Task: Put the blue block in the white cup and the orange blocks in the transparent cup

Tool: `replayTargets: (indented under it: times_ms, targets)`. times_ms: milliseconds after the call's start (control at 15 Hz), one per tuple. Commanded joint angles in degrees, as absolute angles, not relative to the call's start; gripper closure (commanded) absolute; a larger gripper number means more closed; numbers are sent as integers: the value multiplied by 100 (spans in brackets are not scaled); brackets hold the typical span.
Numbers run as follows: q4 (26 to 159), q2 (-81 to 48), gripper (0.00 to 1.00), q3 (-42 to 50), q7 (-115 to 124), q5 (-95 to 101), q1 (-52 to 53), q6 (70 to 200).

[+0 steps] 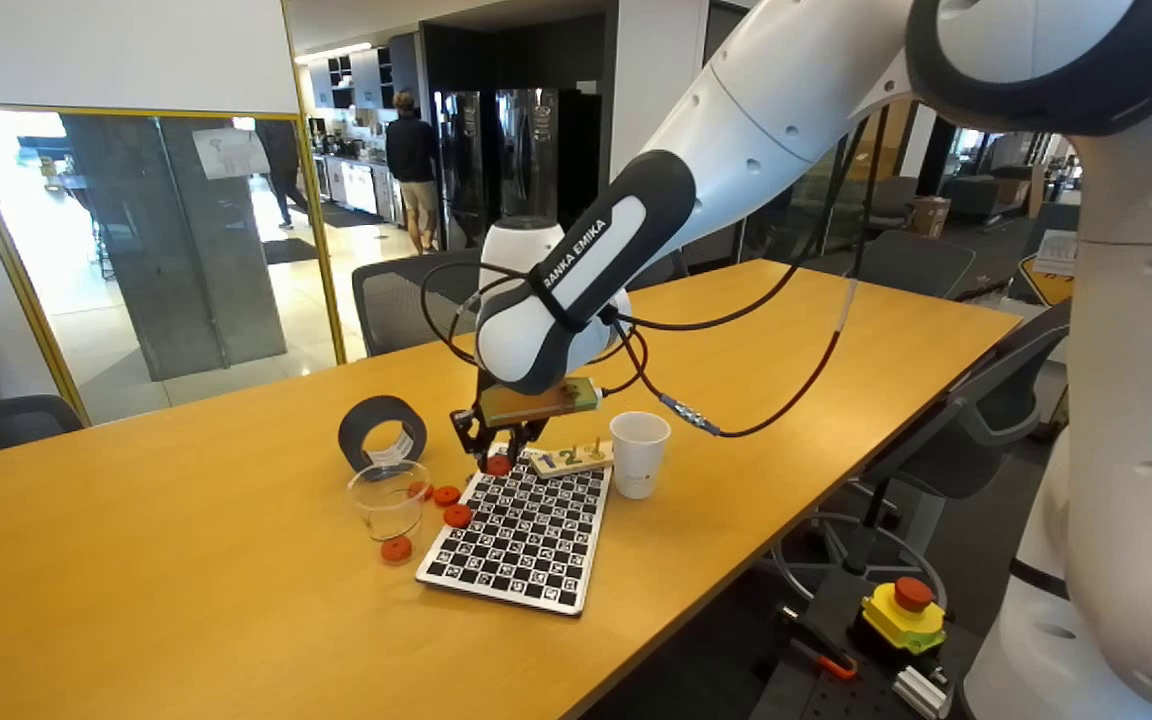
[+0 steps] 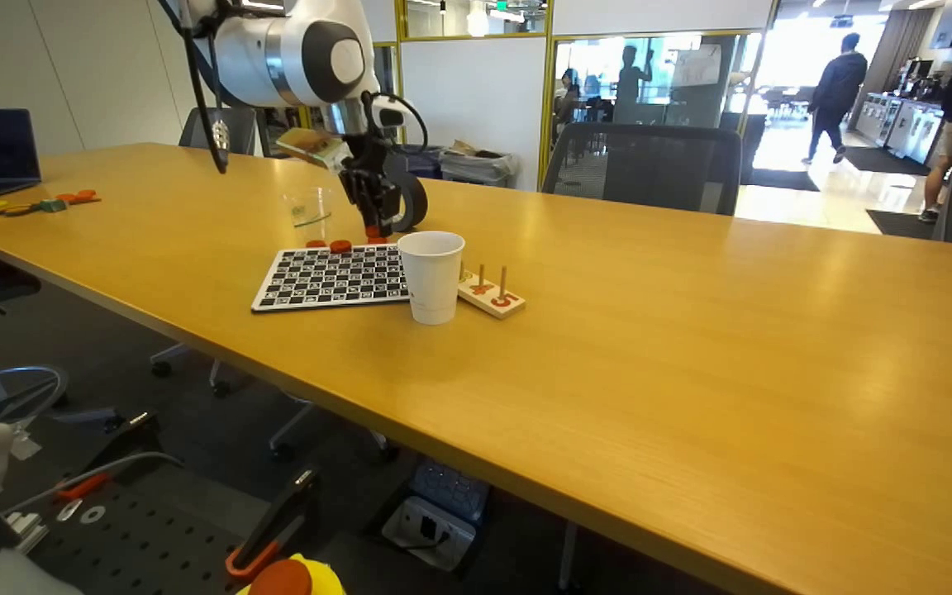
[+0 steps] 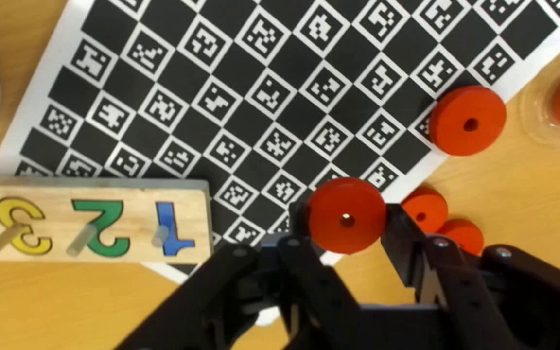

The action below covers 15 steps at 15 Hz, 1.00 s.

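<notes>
Office tabletop (image 1: 186, 560), ChArUco board (image 1: 526, 535) on it; gripper (image 3: 345, 218) pinched to disc-width on one orange holed disc (image 3: 347, 206), over board's edge. Prob. light, stiff, slick-ish: hold rim, opp. sides.

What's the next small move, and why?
I'd probably lift the hand straight up before moving sideways: it grips an orange block, which looks lower than the rim of the transparent cup in an exterior view, so traversing now might bump it.
</notes>
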<state>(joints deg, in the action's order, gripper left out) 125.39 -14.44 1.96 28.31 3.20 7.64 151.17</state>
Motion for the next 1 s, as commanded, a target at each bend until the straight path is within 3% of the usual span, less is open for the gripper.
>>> replayTargets:
  times_ms: [0, 933]
  targets:
    - [12445, -915, 83, 254, 3042, 966, 1026, 14799]
    - [11169, -1573, 83, -844, -98, -227, 807, 14358]
